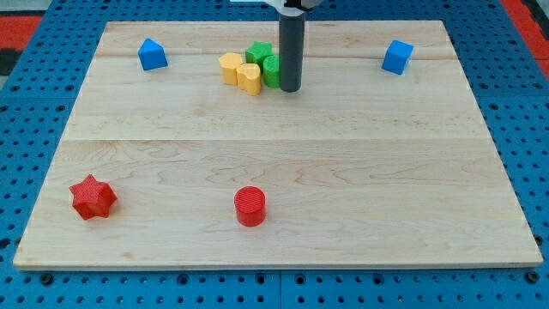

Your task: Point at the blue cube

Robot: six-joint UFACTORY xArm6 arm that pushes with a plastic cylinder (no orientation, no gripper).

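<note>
My tip (290,88) touches green cylinder (271,72); blue cube (397,57) well apart toward view's right. No hand shows.

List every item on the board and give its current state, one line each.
My tip: down beside the green blocks.
Blue cube: alone, top right, untouched.
Blue triangle block: alone, top left.
Yellow blocks: clustered with green ones.
Green blocks: touching the yellow.
Red star: alone.
Red cylinder: upright.
</note>
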